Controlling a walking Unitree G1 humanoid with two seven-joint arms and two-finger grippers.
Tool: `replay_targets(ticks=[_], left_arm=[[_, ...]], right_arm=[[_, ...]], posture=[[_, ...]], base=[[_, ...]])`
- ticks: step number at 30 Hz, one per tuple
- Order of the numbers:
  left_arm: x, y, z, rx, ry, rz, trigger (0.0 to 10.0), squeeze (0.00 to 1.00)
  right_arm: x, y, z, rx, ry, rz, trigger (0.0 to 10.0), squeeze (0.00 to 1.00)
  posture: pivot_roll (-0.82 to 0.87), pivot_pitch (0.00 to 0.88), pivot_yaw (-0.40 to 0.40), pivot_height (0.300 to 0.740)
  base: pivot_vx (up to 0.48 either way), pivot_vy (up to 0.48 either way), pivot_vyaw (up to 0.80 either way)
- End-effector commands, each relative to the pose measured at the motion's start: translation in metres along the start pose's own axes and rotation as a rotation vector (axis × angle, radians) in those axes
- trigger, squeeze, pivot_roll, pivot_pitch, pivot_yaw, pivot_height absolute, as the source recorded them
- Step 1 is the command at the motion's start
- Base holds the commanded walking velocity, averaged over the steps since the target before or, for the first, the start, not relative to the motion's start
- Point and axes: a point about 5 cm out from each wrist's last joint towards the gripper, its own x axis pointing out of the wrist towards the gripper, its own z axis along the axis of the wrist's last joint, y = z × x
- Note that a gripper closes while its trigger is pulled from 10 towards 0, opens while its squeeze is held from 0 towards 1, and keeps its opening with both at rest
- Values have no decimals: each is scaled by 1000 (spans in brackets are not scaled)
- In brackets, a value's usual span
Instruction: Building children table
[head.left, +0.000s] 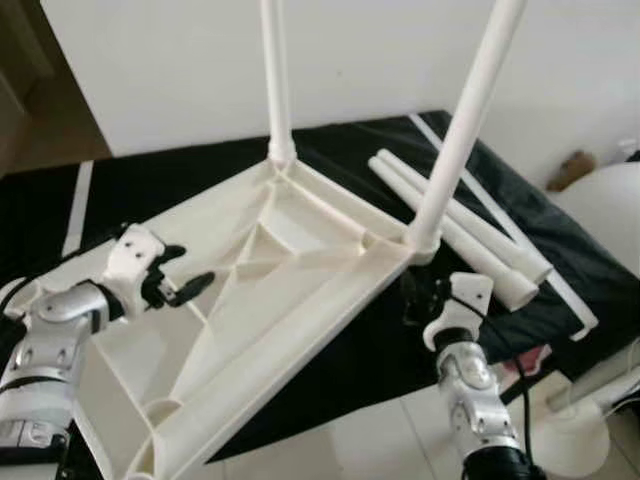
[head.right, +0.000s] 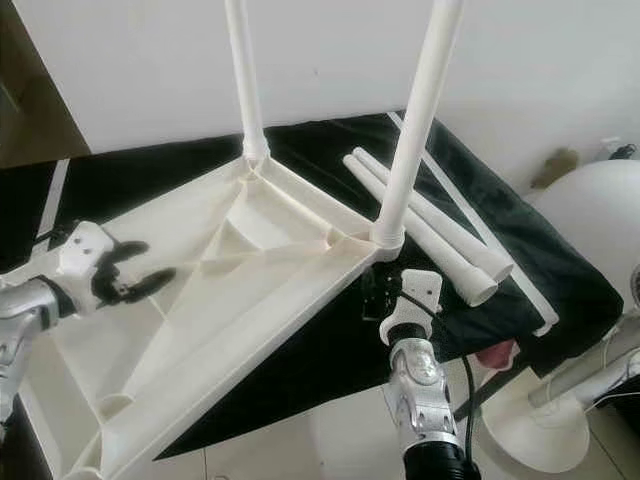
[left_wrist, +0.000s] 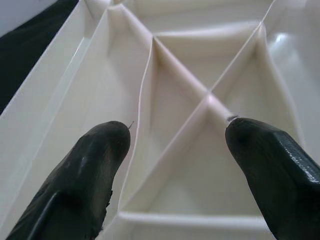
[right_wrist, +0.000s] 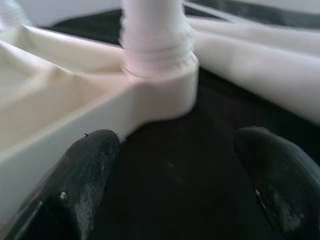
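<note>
Upturned tabletop (head.left: 300, 270), legs (head.left: 468, 120) skyward

Soft, even daylight fills the head views; the pale wall (head.left: 180, 70) looks washed out. The white ribbed plastic tabletop (left_wrist: 200, 55) shows mild glare. The white screwed-in leg (right_wrist: 155, 35) is blurred, and the black fingers (right_wrist: 82, 185) are out of focus.

Left gripper (head.left: 190, 285) and right gripper (right_wrist: 177, 170) — both fingers spread.

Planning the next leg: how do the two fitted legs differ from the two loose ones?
The fitted legs stand upright in corner sockets of the upturned tabletop; the loose legs lie flat, side by side, on the black cloth beside it. All are plain white tubes.
</note>
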Motion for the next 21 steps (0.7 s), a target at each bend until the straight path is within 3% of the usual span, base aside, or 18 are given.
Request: replay_targets(ticks=[1,7,10,16,21], left_arm=[[-4,1,-5,11,19,35,10000,0],[-13,2,-7,-26,12,4,10000,0],[-25,-6,-16,-43,61,-90,10000,0],[-33,-19,-28,-66,128,-184,10000,0],[-36,-21,-31,-83,132,-176,10000,0]], right_arm=[[-3,-1,-6,-1,39,-24,10000,0],[-1,-3,-6,2,45,-40,10000,0],[1,-3,-5,15,57,-34,10000,0],[4,-6,-4,8,70,-40,10000,0],[10,-6,-2,19,74,-25,10000,0]], posture=[[-38,51,14,740],[-35,53,5,740],[-32,57,3,740],[-21,55,0,740],[-17,51,-5,740]], base=[[0,0,0],[0,0,0],[0,0,0],[0,0,0],[0,0,0]])
